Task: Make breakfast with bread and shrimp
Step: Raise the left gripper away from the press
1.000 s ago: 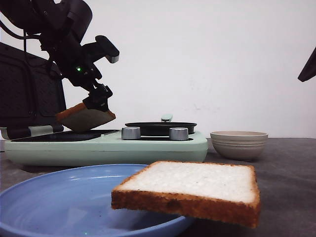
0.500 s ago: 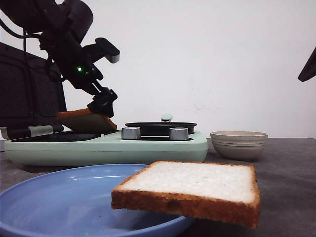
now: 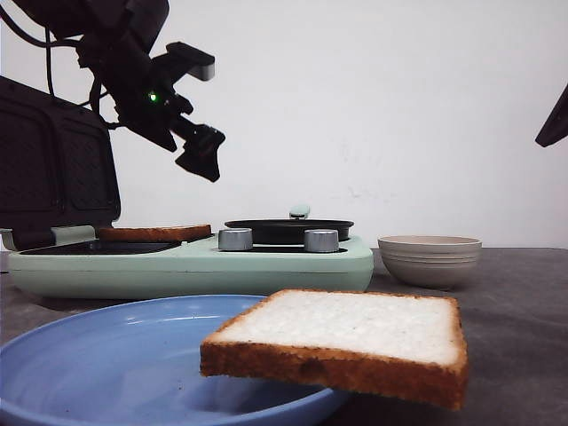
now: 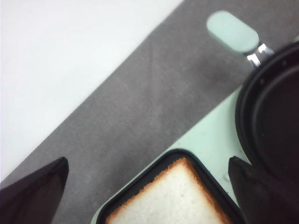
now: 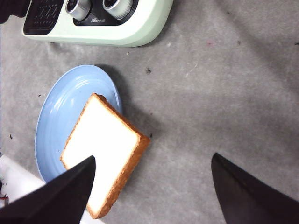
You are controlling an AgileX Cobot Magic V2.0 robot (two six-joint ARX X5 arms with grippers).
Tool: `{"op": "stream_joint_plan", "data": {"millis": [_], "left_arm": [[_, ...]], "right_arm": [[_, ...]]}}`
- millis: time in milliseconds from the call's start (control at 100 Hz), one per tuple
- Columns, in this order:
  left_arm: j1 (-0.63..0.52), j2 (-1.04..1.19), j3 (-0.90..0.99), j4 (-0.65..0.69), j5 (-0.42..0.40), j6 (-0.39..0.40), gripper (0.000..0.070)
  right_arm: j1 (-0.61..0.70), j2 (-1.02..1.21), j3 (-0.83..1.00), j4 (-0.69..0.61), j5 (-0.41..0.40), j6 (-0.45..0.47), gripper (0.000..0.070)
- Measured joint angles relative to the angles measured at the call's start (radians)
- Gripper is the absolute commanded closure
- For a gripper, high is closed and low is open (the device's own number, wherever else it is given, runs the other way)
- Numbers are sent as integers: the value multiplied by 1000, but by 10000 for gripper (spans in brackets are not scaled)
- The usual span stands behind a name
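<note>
One slice of bread (image 3: 153,233) lies flat in the black griddle tray (image 4: 187,156) of the mint-green cooker (image 3: 191,262); its corner shows in the left wrist view as bread (image 4: 177,198). My left gripper (image 3: 202,153) hangs open above it, holding nothing. A second bread slice (image 3: 346,342) rests on the rim of the blue plate (image 3: 106,355), overhanging the table. The right wrist view has this slice (image 5: 105,149) below my open right gripper (image 5: 152,186), which is high above the table. The shrimp is out of view.
A black round pan (image 3: 288,229) with a mint handle (image 4: 232,32) sits on the cooker's right half, behind two metal knobs (image 3: 235,239). The cooker's dark lid (image 3: 55,169) stands open at the left. A beige ribbed bowl (image 3: 429,258) stands on the grey table to the right.
My left gripper lowered the bread slice onto the griddle tray, let go of it, and rose up and to the right. The slice now lies flat.
</note>
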Motion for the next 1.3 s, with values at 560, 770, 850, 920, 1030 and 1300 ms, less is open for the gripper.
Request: {"op": "stream_joint_plan", "data": {"millis": [560,770,850,920,1030,1300], "left_arm": [[40,-280,1,-212,0,-239,0],[59,-361,1,-372,0,-290,0],[66,-386,1,-412,24,-309,0],[78,-414,1,-444,76,-338,0],[114,-460,2,-455,191,-399,0],[211,-538,-19,-494,367,-488,0]], "right_arm": [[0,0,0,0,-7,0,207],[0,0,0,0,-26,1,207],[0,0,0,0,-26,1,207],[0,0,0,0,-26,1,207],[0,0,0,0,-26,2,207],[0,0,0,0,-25,2,207]]}}
